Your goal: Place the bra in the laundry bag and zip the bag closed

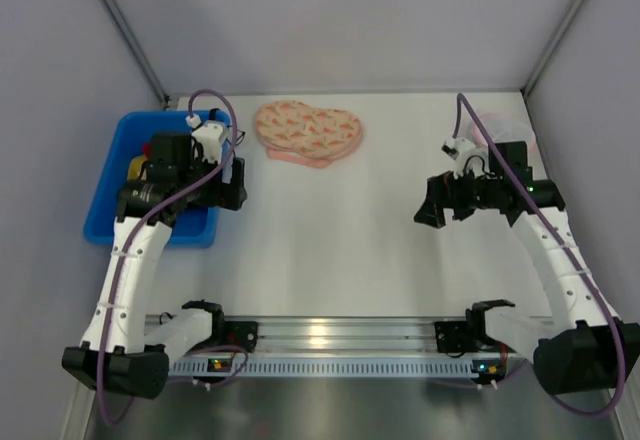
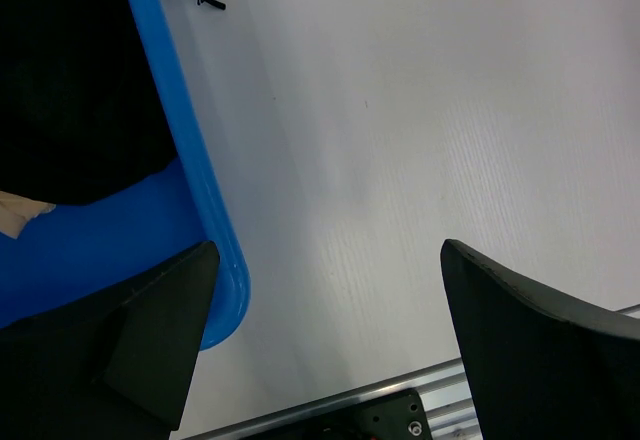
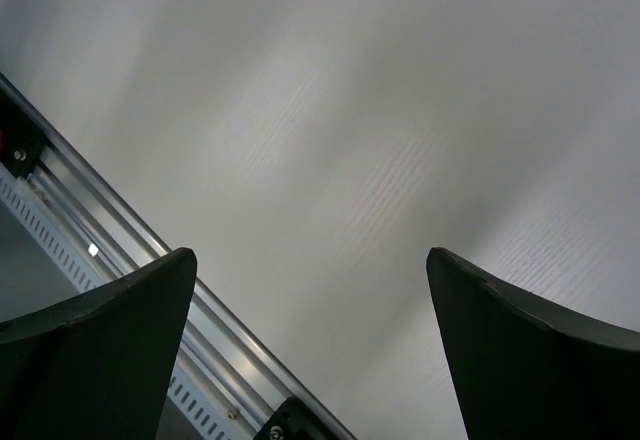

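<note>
The bra, two-lobed and cream-peach with orange-pink prints, lies flat at the back of the table, left of centre. Only a small tan-beige corner of some other cloth shows, in the blue bin [image 2: 205,200] beneath black cloth [image 2: 70,80]. My left gripper [image 2: 328,250] hangs open and empty over the bin's right rim [image 1: 105,190], seen in the top view at the left gripper [image 1: 230,190]. My right gripper [image 1: 430,205] hovers open at mid right, and the right gripper [image 3: 310,255] has only bare table between its fingers.
The bin holds red, yellow and black clothes [image 1: 140,165] under my left arm. A round pink-rimmed white mesh item [image 1: 505,125] lies at the back right behind my right arm. The metal rail [image 1: 330,335] runs along the near edge.
</note>
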{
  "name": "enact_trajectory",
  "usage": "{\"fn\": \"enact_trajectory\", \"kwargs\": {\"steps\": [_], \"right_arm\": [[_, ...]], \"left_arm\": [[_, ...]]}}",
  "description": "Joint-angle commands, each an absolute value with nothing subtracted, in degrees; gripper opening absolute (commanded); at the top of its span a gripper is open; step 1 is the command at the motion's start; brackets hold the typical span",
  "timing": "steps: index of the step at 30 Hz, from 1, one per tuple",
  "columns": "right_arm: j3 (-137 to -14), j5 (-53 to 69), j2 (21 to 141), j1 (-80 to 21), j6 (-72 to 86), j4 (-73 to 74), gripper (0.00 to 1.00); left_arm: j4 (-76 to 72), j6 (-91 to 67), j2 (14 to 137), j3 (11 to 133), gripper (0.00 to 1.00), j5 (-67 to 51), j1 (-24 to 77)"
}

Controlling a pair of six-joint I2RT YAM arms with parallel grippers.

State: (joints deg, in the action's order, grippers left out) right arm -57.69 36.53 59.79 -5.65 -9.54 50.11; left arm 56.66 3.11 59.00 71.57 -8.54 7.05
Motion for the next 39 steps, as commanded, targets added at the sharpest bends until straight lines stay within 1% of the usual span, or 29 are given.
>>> {"fn": "enact_trajectory", "kwargs": {"steps": [1,5,7,10,13,14,16,20,25,31,32,34,37,39], "right_arm": [[-60.2,34.99,61.87,-7.55,-11.86,48.26,0.99],[-65.54,33.67,68.09,-9.84,-13.09,47.11,0.99],[-68.1,32.7,70.91,-12.21,-13.88,46.32,1.0],[-74.94,31.91,77.59,-15.2,-14.68,43.79,0.99],[-79.95,31.2,85.58,-18.01,-14.33,39.31,0.99],[-81.46,30.85,89.96,-18.71,-14.24,38.42,0.99],[-84.53,30.59,94.28,-20.3,-13.71,36.05,0.99],[-93.24,32.08,104.47,-21.62,-11.52,28.85,1.0],[-103.51,32.61,116.07,-23.9,-10.55,24.36,0.97],[-111.86,31.2,126.46,-24.43,0.95,13.73,0.94],[-112.67,31.29,129.08,-24.43,3.84,13.02,0.93],[-112.85,29.28,131.21,-24.87,4.22,12.13,0.94],[-112.16,29.62,133.06,-25.66,6.32,12.57,0.93],[-110.49,29.71,133.59,-25.66,8.17,13.01,0.91]], "left_arm": [[55.45,2.46,60.11,74.97,0.98,-10.45,6.42],[58.18,4.04,63.27,78.74,0.99,-20.62,6.24],[58.45,3.34,65.65,81.64,0.99,-21.88,6.07],[58.36,2.55,68.72,85.07,0.99,-21.97,5.63],[58.36,1.85,71.62,87.96,0.99,-22.85,5.54],[58.27,1.58,72.15,88.5,0.99,-22.85,5.36],[58.27,1.41,73.3,89.47,0.99,-21.98,5.27],[58.27,1.23,73.74,88.51,0.99,-21.09,5.1],[58.27,1.4,73.21,86.05,0.99,-20.48,4.48],[58.36,2.11,72.16,84.02,0.98,-19.16,4.39],[58.45,1.94,72.16,83.94,0.99,-18.81,4.31],[58.45,2.02,71.98,83.67,0.98,-17.23,4.31],[58.53,1.93,71.98,83.58,0.98,-15.65,4.13],[58.45,1.85,71.98,83.76,0.99,-15.56,4.13]]}}
